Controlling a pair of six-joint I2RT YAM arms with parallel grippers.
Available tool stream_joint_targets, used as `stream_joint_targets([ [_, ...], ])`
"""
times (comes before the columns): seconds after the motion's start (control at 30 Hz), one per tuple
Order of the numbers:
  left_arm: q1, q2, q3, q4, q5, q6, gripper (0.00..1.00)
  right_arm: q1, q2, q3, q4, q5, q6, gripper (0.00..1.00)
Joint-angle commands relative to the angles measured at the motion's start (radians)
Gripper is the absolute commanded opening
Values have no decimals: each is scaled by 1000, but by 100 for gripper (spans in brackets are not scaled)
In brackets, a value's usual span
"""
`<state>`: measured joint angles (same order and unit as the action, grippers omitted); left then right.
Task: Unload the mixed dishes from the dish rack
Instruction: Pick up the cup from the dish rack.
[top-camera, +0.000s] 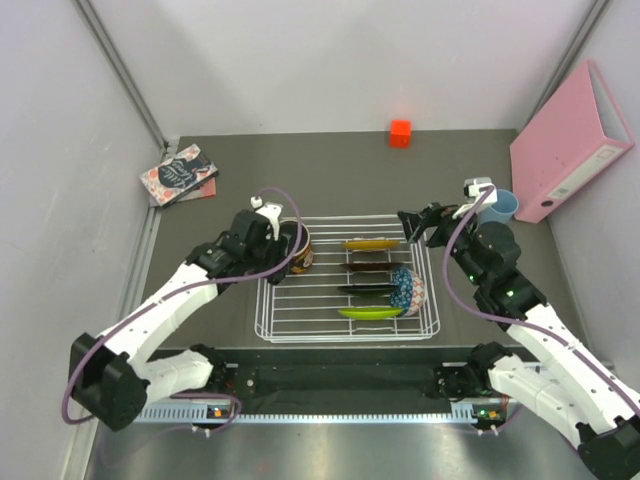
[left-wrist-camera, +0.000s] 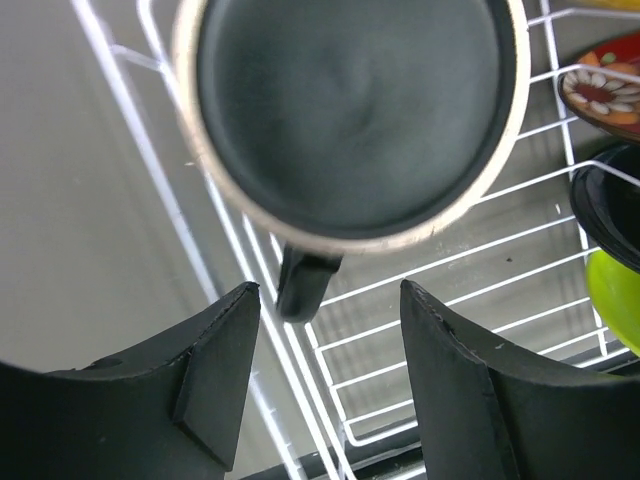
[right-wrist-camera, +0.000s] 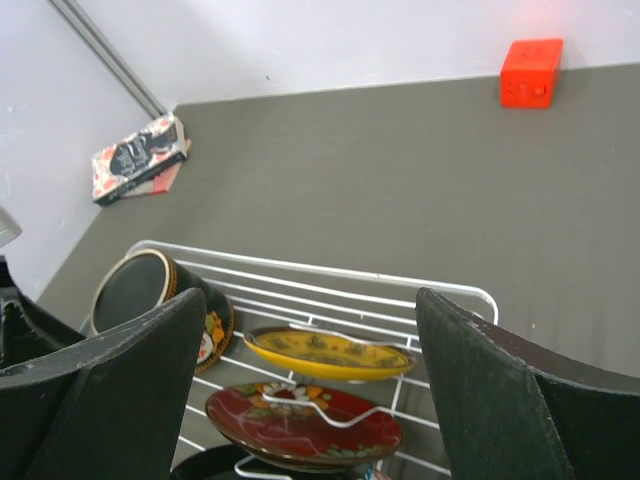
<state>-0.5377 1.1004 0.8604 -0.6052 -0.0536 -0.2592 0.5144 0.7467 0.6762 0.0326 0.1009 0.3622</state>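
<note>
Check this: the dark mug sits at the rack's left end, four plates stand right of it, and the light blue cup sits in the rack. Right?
No. The light blue cup stands outside the dish rack, by the pink binder; the top view shows it. The rest holds.

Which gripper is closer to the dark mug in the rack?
Left. The left gripper is right at the mug, with the handle seen between its open jaws. The right gripper is across the rack, above the plates near its far right corner.
</note>
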Motion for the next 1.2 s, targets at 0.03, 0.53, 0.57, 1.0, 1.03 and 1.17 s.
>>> stream_joint_targets([
  [0.03,-2,85,9,31,-12,6,63,10,-23,-18,53,-18,14,85],
  [0.53,-2,245,29,36,37,-17,56,12,-81,-64,46,-15,34,85],
  [0.57,-2,249,26,35,38,-17,55,10,-81,-66,46,-15,34,85],
  [1.0,-2,271,11,15,1,-35,36,10,-72,-75,50,-15,40,85],
  [1.03,-2,271,11,15,-3,-40,36,10,-70,-75,47,-15,41,85],
  [1.17,-5,273,11,12,-8,-43,16,10,-69,-73,41,-13,41,85],
])
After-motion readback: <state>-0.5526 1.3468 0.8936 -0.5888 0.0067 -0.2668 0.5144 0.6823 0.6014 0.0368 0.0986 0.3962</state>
